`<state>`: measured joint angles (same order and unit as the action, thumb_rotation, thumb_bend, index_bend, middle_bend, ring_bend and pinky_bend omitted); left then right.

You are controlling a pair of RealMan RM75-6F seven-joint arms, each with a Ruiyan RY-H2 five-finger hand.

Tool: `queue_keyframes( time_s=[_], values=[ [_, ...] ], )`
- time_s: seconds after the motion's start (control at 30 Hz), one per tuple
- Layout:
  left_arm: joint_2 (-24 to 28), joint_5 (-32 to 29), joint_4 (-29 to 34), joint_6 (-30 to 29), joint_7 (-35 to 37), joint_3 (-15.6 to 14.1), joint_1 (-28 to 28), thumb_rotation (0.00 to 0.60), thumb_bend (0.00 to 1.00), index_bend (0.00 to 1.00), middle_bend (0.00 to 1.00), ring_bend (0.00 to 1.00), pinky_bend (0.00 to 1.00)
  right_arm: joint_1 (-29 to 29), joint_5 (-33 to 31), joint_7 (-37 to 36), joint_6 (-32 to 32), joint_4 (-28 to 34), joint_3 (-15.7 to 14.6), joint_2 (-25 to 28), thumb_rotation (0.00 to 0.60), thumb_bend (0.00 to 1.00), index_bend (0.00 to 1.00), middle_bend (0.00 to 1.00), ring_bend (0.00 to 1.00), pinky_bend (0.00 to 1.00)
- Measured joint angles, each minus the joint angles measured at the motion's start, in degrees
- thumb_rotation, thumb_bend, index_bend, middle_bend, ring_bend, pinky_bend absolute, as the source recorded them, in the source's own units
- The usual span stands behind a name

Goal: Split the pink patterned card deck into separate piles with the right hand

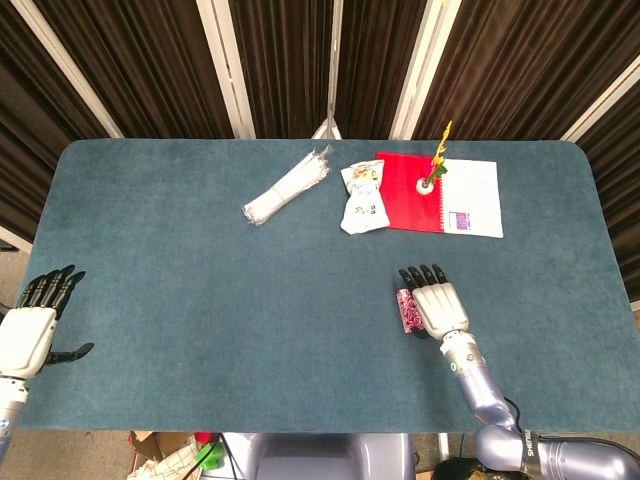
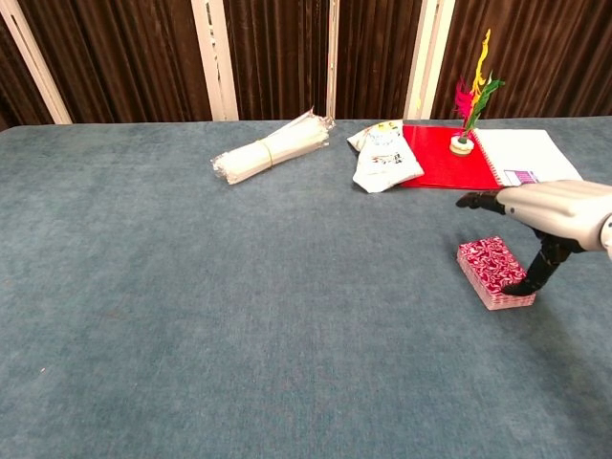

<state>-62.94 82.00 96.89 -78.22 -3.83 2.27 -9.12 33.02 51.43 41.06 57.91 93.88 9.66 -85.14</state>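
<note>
The pink patterned card deck (image 2: 488, 267) lies flat on the blue table (image 1: 200, 290), right of centre. My right hand (image 1: 437, 304) hovers just over it with fingers stretched forward, covering its right part in the head view, where a strip of the deck (image 1: 405, 310) shows. In the chest view the right hand (image 2: 555, 212) sits above the deck's right side, and its thumb points down to the deck's near right corner. Nothing is gripped. My left hand (image 1: 30, 325) stays at the table's left edge, fingers spread, holding nothing.
At the back stand a white wrapped bundle (image 1: 287, 187), a snack packet (image 1: 364, 197) and a red notebook (image 1: 440, 195) with a small feather ornament (image 1: 435, 165) on it. All lie well behind the deck.
</note>
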Motion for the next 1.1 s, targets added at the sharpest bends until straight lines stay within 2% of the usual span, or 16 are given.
queue_keyframes(
  time_s=[0.4, 0.8, 1.1],
  values=[
    [0.3, -0.4, 0.4, 0.4, 0.2, -0.1, -0.1, 0.600, 0.01, 0.00, 0.00, 0.00, 0.00, 1.5, -4.4, 3.2, 0.0, -0.4, -1.8, -0.1, 0.600, 0.24, 0.08, 0.12, 0.00, 0.00],
    [0.5, -0.9, 0.7, 0.9, 0.4, -0.1, -0.2, 0.600, 0.01, 0.00, 0.00, 0.00, 0.00, 3.1, -7.1, 3.1, 0.4, -1.6, -2.6, -0.7, 0.600, 0.24, 0.28, 0.27, 0.04, 0.00],
    [0.6, -1.0, 0.8, 1.0, 0.5, -0.1, -0.2, 0.600, 0.01, 0.00, 0.00, 0.00, 0.00, 3.0, -5.6, 0.6, 1.2, -2.7, -3.1, -1.3, 0.600, 0.24, 0.50, 0.45, 0.17, 0.00]
  ],
)
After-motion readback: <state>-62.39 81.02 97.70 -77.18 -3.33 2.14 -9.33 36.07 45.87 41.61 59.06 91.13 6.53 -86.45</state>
